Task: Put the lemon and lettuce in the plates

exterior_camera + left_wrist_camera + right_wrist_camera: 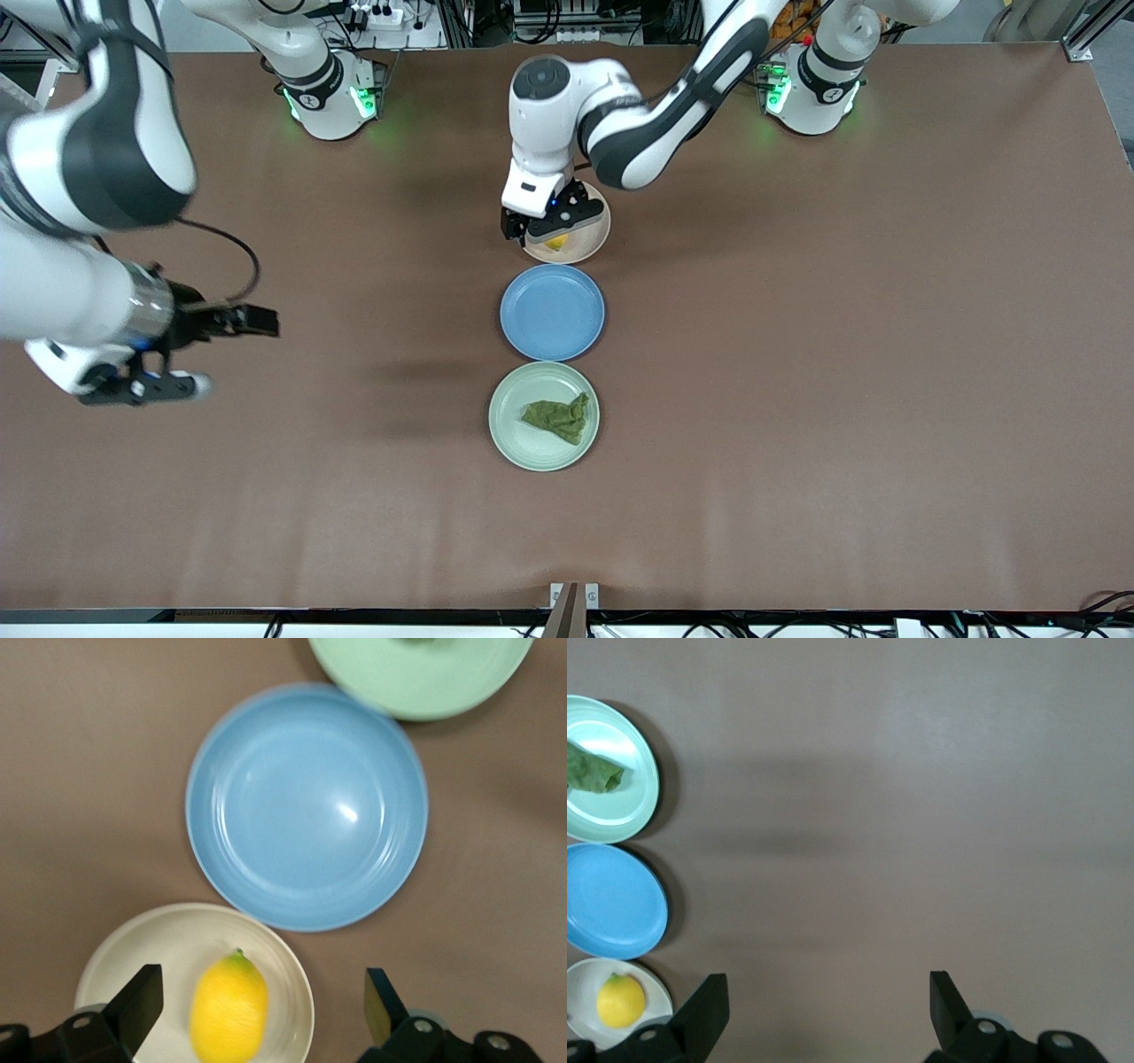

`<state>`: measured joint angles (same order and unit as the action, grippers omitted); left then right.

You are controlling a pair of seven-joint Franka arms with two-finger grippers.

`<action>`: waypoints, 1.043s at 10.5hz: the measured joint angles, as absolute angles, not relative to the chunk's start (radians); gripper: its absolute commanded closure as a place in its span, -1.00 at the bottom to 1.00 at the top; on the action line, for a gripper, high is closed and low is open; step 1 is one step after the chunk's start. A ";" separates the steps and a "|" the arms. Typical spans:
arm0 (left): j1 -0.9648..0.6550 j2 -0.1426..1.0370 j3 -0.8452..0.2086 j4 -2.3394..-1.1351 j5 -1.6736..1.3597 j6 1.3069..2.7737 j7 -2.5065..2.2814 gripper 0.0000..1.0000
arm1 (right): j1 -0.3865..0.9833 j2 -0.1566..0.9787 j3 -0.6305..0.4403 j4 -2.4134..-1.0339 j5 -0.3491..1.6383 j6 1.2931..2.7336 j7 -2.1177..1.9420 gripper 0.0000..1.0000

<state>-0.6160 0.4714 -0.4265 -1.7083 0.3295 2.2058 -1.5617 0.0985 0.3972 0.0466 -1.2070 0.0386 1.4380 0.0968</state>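
The yellow lemon (555, 243) (229, 1008) lies in the beige-pink plate (592, 241) (133, 948), the plate farthest from the front camera. My left gripper (542, 232) (261, 1001) is open well above this plate and not touching the lemon. The dark green lettuce (556, 418) (592, 771) lies in the mint green plate (523, 443) (620, 811), nearest to the front camera. My right gripper (146, 388) (824, 1010) is open and empty, over bare table toward the right arm's end.
An empty blue plate (552, 312) (306, 806) (616, 899) sits between the two task plates, the three in a line down the middle of the brown table (842, 354).
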 measured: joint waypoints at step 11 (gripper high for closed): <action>-0.062 0.240 -0.421 -1.528 0.190 1.855 -0.684 -1.00 | 0.054 0.074 0.047 -1.414 -0.066 1.497 0.029 -1.00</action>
<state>-0.0618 0.2396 -0.4213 -1.5277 0.1902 1.8554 -0.6836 0.0540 0.0739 0.0468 -1.4140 -0.0658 1.4968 0.0288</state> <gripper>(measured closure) 0.000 0.000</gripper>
